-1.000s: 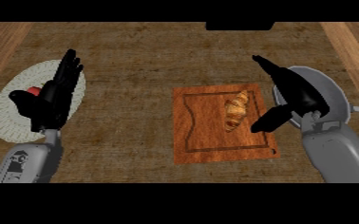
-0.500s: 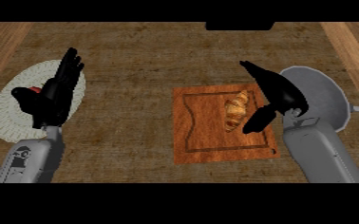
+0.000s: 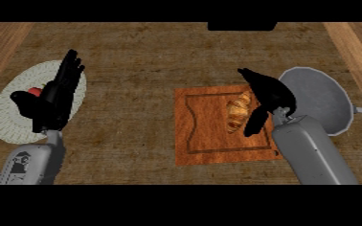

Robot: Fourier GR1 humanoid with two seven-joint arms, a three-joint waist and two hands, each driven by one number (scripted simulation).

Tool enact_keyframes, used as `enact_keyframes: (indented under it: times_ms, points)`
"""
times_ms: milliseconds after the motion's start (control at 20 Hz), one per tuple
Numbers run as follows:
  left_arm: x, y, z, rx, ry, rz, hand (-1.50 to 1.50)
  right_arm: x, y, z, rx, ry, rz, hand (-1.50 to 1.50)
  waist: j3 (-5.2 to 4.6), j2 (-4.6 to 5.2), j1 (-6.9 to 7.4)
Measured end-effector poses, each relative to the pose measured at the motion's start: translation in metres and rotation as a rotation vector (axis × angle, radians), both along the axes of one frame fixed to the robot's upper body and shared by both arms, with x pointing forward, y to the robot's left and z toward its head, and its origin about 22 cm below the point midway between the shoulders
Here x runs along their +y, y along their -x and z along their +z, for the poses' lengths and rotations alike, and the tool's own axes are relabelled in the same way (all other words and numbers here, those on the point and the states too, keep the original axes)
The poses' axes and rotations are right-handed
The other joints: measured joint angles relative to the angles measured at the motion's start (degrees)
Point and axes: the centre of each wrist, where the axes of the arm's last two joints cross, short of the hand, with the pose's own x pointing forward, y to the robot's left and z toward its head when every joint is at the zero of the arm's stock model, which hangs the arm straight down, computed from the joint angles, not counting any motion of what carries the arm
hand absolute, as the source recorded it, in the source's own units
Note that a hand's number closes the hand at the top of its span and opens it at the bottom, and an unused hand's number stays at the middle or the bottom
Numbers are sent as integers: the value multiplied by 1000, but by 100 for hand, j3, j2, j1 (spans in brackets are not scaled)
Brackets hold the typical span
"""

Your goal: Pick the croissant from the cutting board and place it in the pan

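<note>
Croissant lies lengthwise on the right half of the wooden cutting board, which sits on the table. Just beside it, on the pan's side, the right hand hangs with its fingers spread (thumb angled down past the pastry's lower end), holding nothing. The grey pan sits just right of the board. At the left, the left hand rests with straight fingers over a pale plate, beside a small red thing.

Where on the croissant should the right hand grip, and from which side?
Take the croissant across its thick middle, coming from its right, the side facing the pan, where the open right hand hovers. It lies on the cutting board, long axis running away from the robot, ends tapering, so its long flanks likely suit fingers and thumb.
</note>
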Motion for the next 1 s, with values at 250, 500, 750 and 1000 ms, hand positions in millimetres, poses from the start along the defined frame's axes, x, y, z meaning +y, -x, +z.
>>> enact_keyframes:
  times_ms: [250, 500, 750, 1000]
  points:
    - [-1, 2, 0, 2, -1, 4, 0, -4, -5, -18, 27, 7, -1, -150, 0, 0, -1]
    - [2, -2, 2, 5, -2, 4, 0, -1, -14, -25, 45, 37, 8, -150, 0, 3, -1]
    - [-1, -4, 2, 5, 6, 1, 0, 4, -20, -31, 80, 55, 10, -150, 0, 1, -5]
    - [1, 0, 3, 0, 2, 4, 0, 6, -17, -47, 124, 66, 18, -150, 0, 0, -4]
